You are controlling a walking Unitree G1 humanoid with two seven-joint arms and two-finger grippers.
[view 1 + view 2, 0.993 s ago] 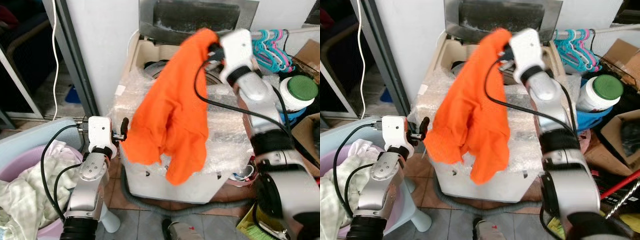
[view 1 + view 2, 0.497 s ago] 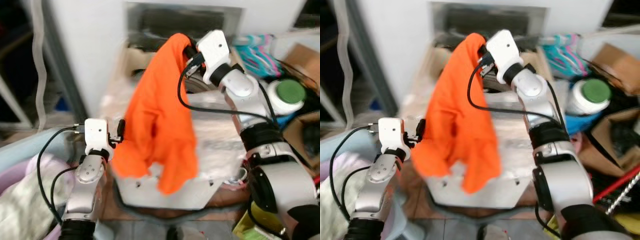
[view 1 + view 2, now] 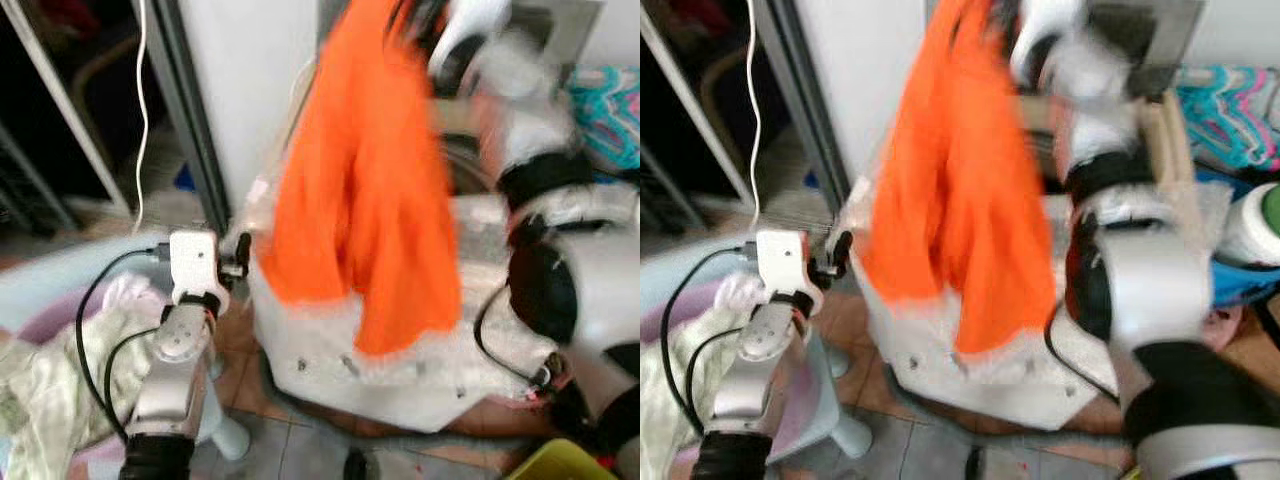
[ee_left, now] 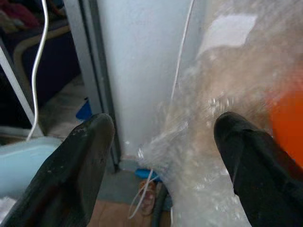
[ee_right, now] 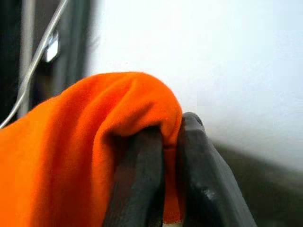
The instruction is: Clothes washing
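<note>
An orange garment (image 3: pixel 365 190) hangs long in front of the white washing machine (image 3: pixel 400 370), which is wrapped in bubble wrap. My right gripper (image 5: pixel 168 156) is raised at the top of the head views and is shut on the garment's upper fold, cloth pinched between its black fingers (image 5: pixel 142 179). My left gripper (image 3: pixel 238 258) is held low at the machine's left front corner, open, with nothing between its fingers (image 4: pixel 90 156); orange cloth shows just beside one finger.
A pink basin (image 3: pixel 45 330) with pale laundry (image 3: pixel 40 400) sits at the lower left. A dark doorway and grey metal frame (image 3: pixel 185 110) stand on the left. Turquoise hangers (image 3: pixel 1230 105) and a white jar (image 3: pixel 1260 230) are on the right.
The view has shifted and blurred as the camera moved. My right arm has lifted the orange garment higher. The left gripper stays by the machine's corner.
</note>
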